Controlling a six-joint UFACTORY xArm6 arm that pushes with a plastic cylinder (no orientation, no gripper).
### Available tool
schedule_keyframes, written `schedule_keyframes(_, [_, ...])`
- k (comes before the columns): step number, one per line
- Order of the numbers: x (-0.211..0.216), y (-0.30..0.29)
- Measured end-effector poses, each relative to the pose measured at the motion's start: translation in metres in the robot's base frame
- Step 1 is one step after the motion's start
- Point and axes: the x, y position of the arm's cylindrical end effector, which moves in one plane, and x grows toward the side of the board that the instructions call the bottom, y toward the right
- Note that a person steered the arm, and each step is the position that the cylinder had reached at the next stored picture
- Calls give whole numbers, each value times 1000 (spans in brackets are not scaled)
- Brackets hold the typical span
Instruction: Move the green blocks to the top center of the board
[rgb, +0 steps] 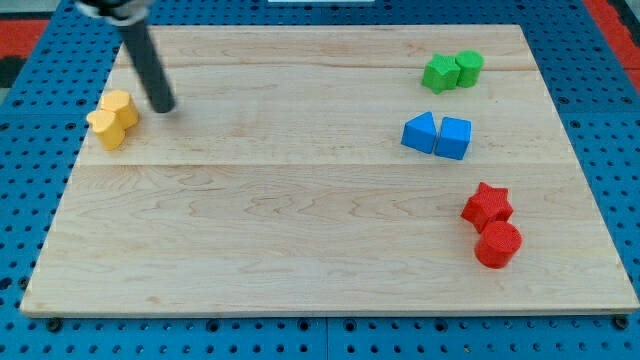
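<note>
Two green blocks sit touching at the view's top right: a green star-like block (438, 73) and a green cylinder (468, 67) to its right. My tip (163, 107) is at the view's upper left, far from the green blocks. It stands just right of two yellow blocks (112, 118), with a small gap between.
A blue triangular block (420, 132) and a blue cube (454, 137) sit touching below the green pair. A red star (487, 204) and a red cylinder (498, 244) sit at the lower right. The wooden board (300, 220) lies on a blue pegboard.
</note>
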Motion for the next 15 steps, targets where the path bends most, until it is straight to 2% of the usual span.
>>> schedule_keyframes(1, [-4,147])
schedule_keyframes(2, [-6,257])
schedule_keyframes(3, [-6,352])
schedule_keyframes(4, [-29,395])
schedule_keyframes(5, [-50,398])
schedule_keyframes(6, [-52,398])
schedule_keyframes(7, [-45,374])
schedule_keyframes(9, [-45,282])
schedule_keyframes(11, [-125,206])
schedule_keyframes(12, [-121,261])
schedule_keyframes(13, [-158,285])
schedule_keyframes(14, [-157,229])
schedule_keyframes(15, [-156,147])
